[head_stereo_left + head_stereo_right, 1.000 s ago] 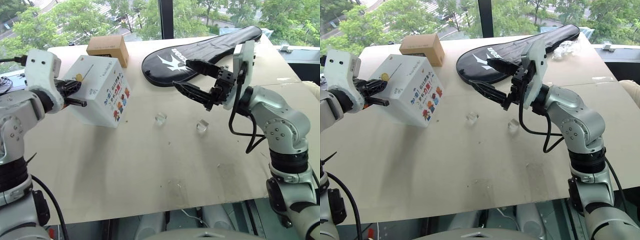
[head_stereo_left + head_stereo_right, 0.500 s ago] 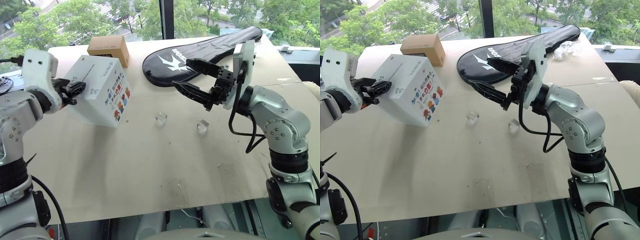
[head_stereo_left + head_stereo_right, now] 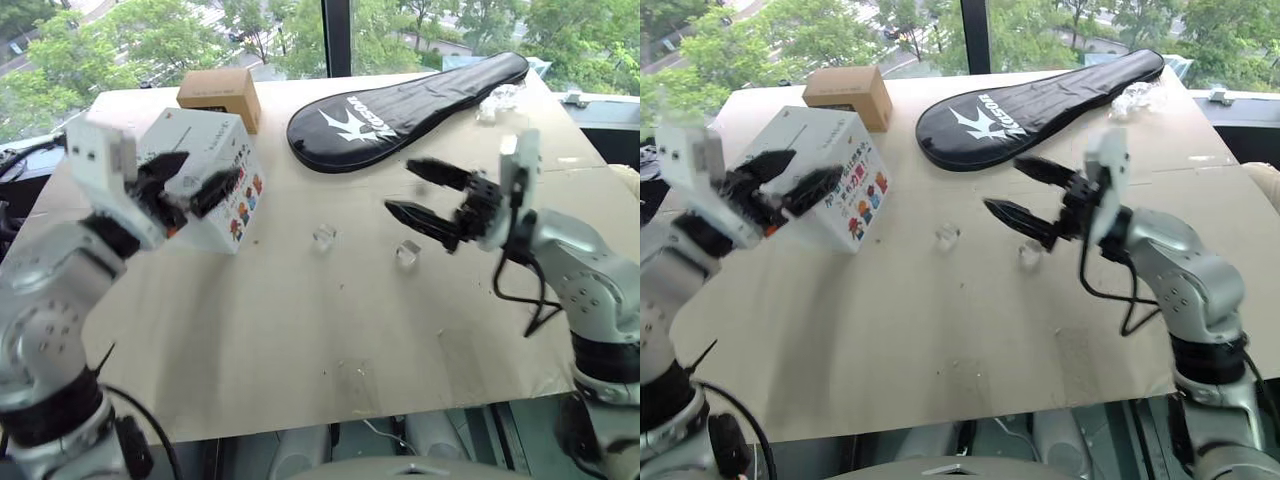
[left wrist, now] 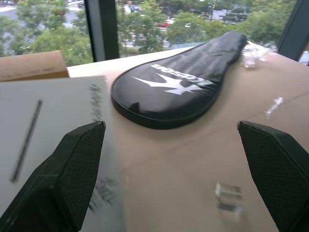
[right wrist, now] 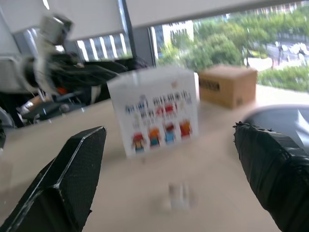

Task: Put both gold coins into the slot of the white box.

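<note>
Now both hands wide, empty: left hand (image 3: 190,178) beside white box (image 3: 222,170); right hand (image 3: 418,190) mid-tabletop; no coins visible; risk: nudging box.

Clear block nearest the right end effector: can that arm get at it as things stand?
Probably yes. The right end effector is open well above the clear block, with bare table around and nothing between.

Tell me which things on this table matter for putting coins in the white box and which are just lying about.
For the job:
white box
slot in its top
left end effector, open, beside the box
right end effector, open

Lying about:
black racket cover
brown carton
two clear blocks
clear wrapper
</note>
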Motion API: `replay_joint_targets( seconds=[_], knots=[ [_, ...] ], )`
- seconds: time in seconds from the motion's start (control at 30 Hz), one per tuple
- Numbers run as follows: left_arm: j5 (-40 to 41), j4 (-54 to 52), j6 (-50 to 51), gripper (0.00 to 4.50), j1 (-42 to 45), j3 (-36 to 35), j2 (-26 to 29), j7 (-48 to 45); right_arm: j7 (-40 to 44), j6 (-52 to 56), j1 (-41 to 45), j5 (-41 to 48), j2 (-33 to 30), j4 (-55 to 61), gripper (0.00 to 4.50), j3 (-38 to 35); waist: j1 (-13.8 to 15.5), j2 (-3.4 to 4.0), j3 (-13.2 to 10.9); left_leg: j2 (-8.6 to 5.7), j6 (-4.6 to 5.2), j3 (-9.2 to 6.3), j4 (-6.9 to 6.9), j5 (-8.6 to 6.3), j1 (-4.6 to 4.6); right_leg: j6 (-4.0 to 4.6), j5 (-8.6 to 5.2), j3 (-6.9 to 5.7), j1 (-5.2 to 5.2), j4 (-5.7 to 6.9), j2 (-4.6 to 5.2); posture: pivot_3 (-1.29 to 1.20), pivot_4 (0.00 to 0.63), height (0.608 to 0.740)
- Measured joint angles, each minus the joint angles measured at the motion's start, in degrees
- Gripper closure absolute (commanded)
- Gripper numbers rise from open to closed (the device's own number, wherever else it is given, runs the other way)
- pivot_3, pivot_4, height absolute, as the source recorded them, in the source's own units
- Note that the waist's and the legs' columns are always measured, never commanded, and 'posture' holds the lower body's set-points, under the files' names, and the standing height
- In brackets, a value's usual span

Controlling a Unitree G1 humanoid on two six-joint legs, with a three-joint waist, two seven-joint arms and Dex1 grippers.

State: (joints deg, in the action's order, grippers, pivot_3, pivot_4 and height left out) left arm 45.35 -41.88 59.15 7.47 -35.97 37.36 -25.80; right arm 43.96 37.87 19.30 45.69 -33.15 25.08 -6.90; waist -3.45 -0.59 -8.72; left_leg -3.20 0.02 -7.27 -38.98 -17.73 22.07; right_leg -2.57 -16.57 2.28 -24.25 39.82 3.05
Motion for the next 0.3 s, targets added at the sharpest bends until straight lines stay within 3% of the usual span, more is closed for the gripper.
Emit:
replay_joint_targets(
  seconds=[0.1,0.17,0.3],
  knots=[
    [-1.0,-6.3,-2.7,0.03,-12.1,1.8,-3.9,-0.4,4.4,-2.4,-10.1,-2.1,-3.4,-0.1,0.00,-1.6,0.6,-0.02,0.0,0.07,0.04,0.09,0.09,-0.02,-0.34,0.01,0.00,0.04,0.29,0.05,-0.07,0.00,0.150,0.740],
    [-4.8,-9.5,-8.0,0.03,-21.7,6.1,-6.8,-0.7,8.1,-7.6,-17.4,-6.0,-4.9,-1.3,0.00,-1.2,1.3,0.01,0.0,0.07,0.23,0.26,0.27,-0.14,-1.04,0.01,0.00,0.14,0.96,-0.05,-0.05,0.00,0.150,0.740],
    [-17.6,-6.1,-21.4,0.03,-33.0,17.2,-9.2,-1.0,12.0,-20.1,-22.5,-15.1,-4.0,-8.6,0.00,1.4,1.9,0.00,-0.1,0.13,0.42,0.34,0.60,-0.25,-2.41,0.00,-0.06,0.15,2.45,-0.47,-0.12,0.00,0.150,0.740]
  ],
)
